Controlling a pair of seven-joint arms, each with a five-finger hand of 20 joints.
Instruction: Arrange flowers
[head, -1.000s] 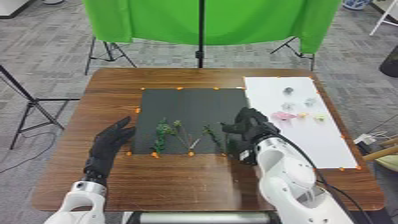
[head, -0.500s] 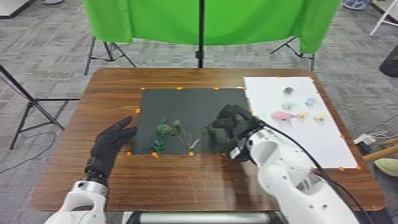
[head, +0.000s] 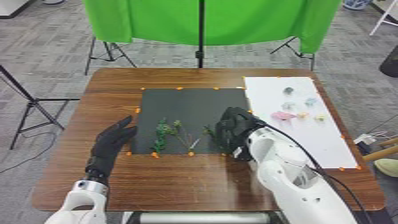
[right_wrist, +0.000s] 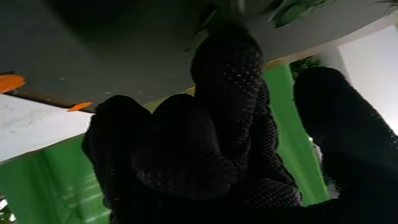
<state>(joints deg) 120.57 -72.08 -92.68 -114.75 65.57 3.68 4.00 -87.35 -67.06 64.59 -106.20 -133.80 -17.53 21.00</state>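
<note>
In head view, see L robot hand (head: 110, 140) over brown counter (head: 178, 185), just beside L edge of dark mat (head: 191, 102), w/ fingers extended, relaxed, & thumb apart. Also see R robot hand (head: 234, 131) over R part of mat, pointing fwd, v. close to green sprig (head: 209, 131). In R wrist view, see R robot hand (right_wrist: 226, 85) nearly closed, w/ fingers loosely together, some curled, & thumb apart from them; near fingertips, see green leaves (right_wrist: 298, 10). Can't tell re: contact w/ leaves.

Re: flower parts, on near half of mat: find leafy stem (head: 161, 136) on L, w/ thin stems (head: 182, 134) beside it, & pale stem end (head: 194, 144) towards near edge. On white sheet (head: 329, 147), R of mat, find loose blooms: dark bloom (head: 289, 90) farthest; then pale blue bloom (head: 310, 101) & pale green bloom (head: 289, 106); then pink bloom (head: 282, 116) w/ orange-ish bloom (head: 303, 115) & yellow bloom (head: 320, 118) in rough row. Beyond counter, see green cloth (head: 142, 20) on stand.
</note>
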